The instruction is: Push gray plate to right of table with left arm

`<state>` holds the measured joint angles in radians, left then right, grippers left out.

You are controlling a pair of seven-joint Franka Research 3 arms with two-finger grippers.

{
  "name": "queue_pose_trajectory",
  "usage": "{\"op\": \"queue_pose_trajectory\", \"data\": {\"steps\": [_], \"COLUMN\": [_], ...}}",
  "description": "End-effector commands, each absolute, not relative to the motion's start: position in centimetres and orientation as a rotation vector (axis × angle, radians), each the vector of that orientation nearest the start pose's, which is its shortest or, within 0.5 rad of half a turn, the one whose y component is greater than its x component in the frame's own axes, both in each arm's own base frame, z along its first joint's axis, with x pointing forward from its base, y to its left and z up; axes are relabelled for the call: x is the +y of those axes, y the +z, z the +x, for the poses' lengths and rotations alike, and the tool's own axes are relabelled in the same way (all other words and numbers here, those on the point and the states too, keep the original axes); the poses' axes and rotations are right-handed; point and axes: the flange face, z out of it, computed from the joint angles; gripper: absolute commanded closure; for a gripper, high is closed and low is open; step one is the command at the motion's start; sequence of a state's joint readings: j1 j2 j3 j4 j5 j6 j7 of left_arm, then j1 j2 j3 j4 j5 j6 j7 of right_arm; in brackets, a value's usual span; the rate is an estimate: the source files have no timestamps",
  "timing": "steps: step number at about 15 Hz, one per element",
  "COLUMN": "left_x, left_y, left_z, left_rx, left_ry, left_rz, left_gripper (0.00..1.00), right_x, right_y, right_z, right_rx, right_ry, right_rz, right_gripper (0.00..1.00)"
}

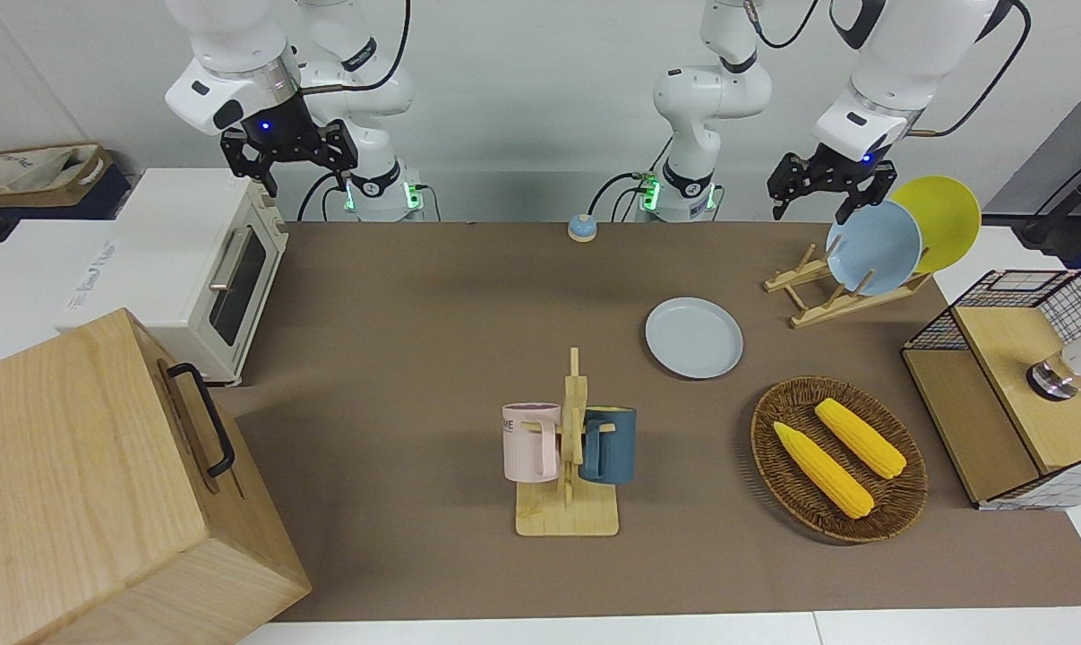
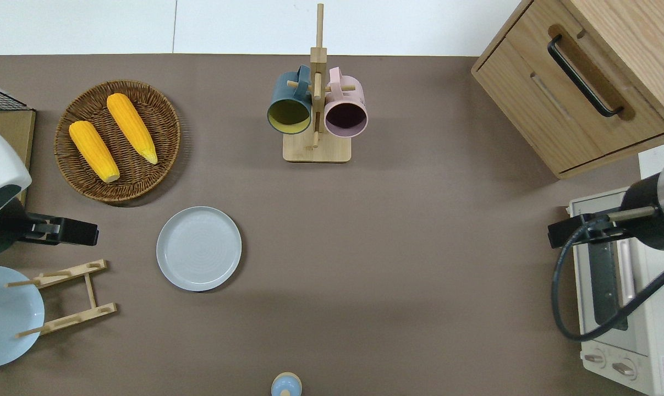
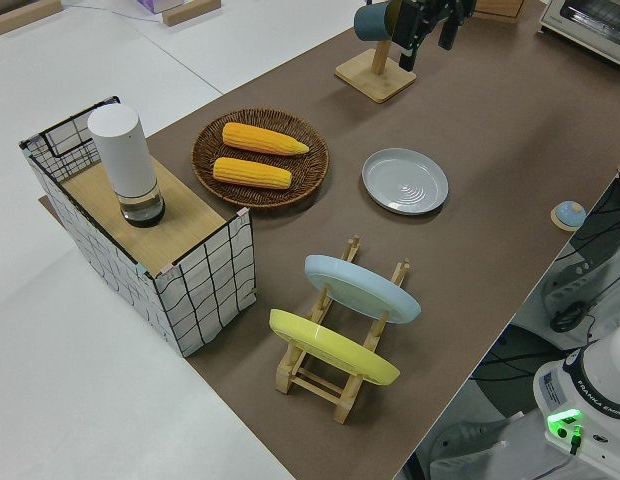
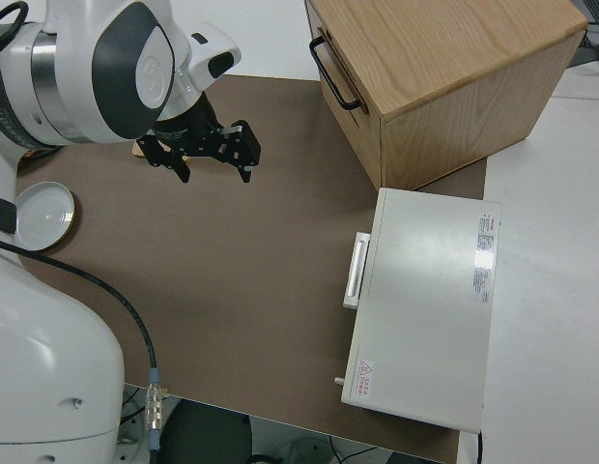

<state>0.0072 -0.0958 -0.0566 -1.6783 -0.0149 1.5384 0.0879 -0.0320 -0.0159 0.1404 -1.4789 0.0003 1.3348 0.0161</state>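
The right end effector [image 4: 203, 153] hangs over the brown counter [image 4: 270, 261], fingers spread and holding nothing. A white toaster oven [image 4: 425, 304] sits beside a wooden cabinet [image 4: 444, 77]. The gray plate [image 4: 43, 213] shows partly at the frame's edge.

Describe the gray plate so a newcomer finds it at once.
Start at the wicker basket holding two corn cobs. Nearer the robots lies the gray plate, flat on the table. Unlike the sky-blue plate and yellow plate, it isn't racked.
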Motion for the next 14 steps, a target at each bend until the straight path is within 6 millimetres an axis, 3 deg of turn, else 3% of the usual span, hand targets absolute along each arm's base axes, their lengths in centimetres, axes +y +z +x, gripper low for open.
{"op": "queue_pose_trajectory", "data": {"steps": [1, 7, 14], "left_x": [-2.8, -2.8, -2.8], "left_y": [62.8, 61.4, 58.3], "left_z": [51.6, 51.5, 51.4], "left_rx": [0.223, 0.223, 0.22], "left_ry": [0.048, 0.094, 0.133], "left_rz": [-3.131, -3.131, -3.136], "left_gripper": [0.01, 0.0, 0.0], "right_x": [5.6, 5.7, 5.6], "right_y": [66.0, 66.0, 66.0], "right_z": [51.8, 51.8, 51.8], "right_rx": [-0.121, -0.124, -0.121], "right_ry": [0.208, 0.208, 0.208], "right_rz": [-3.139, -3.139, -3.139], "right_gripper": [0.017, 0.017, 0.017]}}
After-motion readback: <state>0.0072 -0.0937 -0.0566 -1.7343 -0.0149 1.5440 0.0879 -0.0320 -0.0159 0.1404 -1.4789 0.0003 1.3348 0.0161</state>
